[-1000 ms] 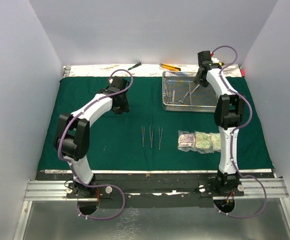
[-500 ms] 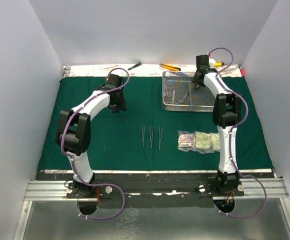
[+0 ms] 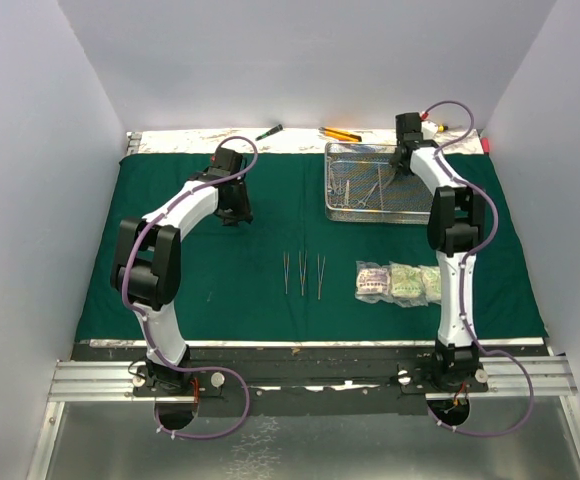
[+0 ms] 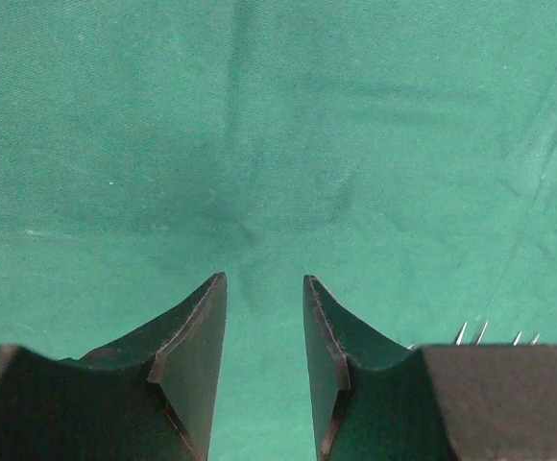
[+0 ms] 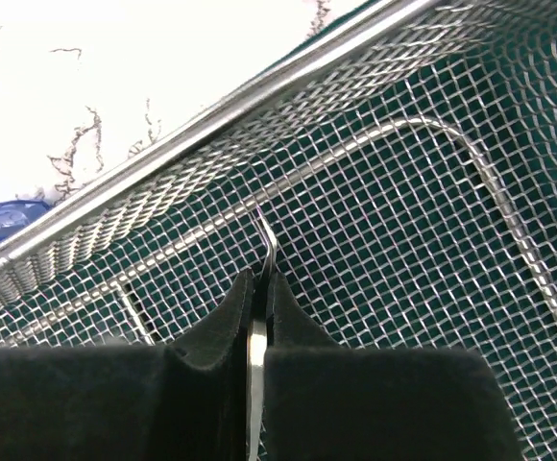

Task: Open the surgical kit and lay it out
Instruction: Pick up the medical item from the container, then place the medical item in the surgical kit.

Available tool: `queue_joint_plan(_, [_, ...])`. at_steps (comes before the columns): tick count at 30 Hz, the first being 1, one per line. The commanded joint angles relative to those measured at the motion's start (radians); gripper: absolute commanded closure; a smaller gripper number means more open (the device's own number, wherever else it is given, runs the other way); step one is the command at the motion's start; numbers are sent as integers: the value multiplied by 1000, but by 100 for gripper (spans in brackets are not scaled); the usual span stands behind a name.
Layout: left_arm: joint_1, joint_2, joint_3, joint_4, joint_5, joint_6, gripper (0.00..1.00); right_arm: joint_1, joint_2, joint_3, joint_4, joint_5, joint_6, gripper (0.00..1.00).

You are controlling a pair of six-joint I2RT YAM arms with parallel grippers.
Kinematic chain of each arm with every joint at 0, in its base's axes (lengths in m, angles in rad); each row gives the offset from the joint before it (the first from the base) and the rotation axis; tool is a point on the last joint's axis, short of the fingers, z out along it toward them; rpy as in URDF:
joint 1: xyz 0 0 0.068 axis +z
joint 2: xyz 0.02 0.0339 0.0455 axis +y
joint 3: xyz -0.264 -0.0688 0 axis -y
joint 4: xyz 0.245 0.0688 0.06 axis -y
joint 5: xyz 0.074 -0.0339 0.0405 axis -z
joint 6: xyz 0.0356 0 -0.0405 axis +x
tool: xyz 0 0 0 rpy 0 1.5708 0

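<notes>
Currently, overhead: green cloth [image 3: 250, 300] is seen spread flat. Three tweezers [image 3: 302, 272] are laid in a row mid-cloth, three packets [image 3: 400, 283] just to their right, mesh tray [image 3: 370, 219] at back right. Right gripper [image 3: 394, 172] is dipped inside the tray at its far right end. Left gripper [image 3: 236, 212] is parked over bare cloth, well apart from the tray. Loose screwdrivers [image 3: 268, 131] lie beyond the cloth's back edge.

Left wrist: left fingers [image 4: 197, 336] are seen roughly half open, nothing between them, only cloth below. Metal tips [image 4: 463, 333] show at the lower right edge; what they belong to can't be told. Little risk is judged here unless the arm is swung toward the laid row.

Right wrist: right fingers [image 5: 226, 327] are pinched tight on a thin steel instrument [image 5: 271, 252]. Its curved tip pokes out just above the mesh floor, near the tray wall. Which instrument it is can't be told.

Risks judged:
- The grip is taken on a narrow, slick strip, so it could pivot or slide out on the lift.
- The hooked tip could be snagged in the mesh and the tray dragged or tipped.
- Other instruments [image 3: 362, 190] in the tray could be tangled and pulled along.
- The wall could be clipped on an angled lift.

A slow, straight lift is called for.
</notes>
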State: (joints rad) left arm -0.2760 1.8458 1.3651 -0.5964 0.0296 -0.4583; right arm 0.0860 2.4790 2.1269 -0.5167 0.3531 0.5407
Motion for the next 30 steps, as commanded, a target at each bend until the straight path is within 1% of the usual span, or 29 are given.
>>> queue_joint_plan(1, [6, -45, 27, -15, 29, 12, 60, -8, -109, -96, 30, -17, 18, 99])
queue_joint_plan(4, [7, -71, 37, -14, 41, 10, 60, -8, -208, -160, 74, -56, 15, 99])
queue_joint_plan(9, [7, -136, 46, 2, 92, 9, 55, -8, -405, -285, 142, -183, 28, 100])
queue_joint_plan(13, [6, -221, 31, 79, 236, 8, 50, -7, -522, -370, 135, -319, 96, 99])
queue_joint_plan(15, [6, -259, 33, 119, 325, 7, 47, 1, -584, -440, 157, -403, 126, 99])
queue_joint_plan(16, [5, -272, 38, 125, 348, 7, 45, 10, -616, -478, 177, -435, 137, 99])
queue_joint_plan(17, [1, -283, 44, 135, 385, 7, 42, 28, -652, -518, 202, -469, 145, 99])
queue_joint_plan(20, [-11, -309, 47, 172, 458, -16, 41, 95, -750, -630, 279, -548, 171, 99])
queue_joint_plan(23, [-44, -332, 19, 237, 513, -72, 41, 198, -821, -698, 311, -529, 185, 99])
queue_joint_plan(25, [-70, -348, -11, 275, 518, -107, 41, 267, -845, -714, 318, -511, 195, 99])
queue_joint_plan(30, [-125, -379, -78, 319, 461, -174, 44, 400, -858, -727, 320, -476, 248, 99])
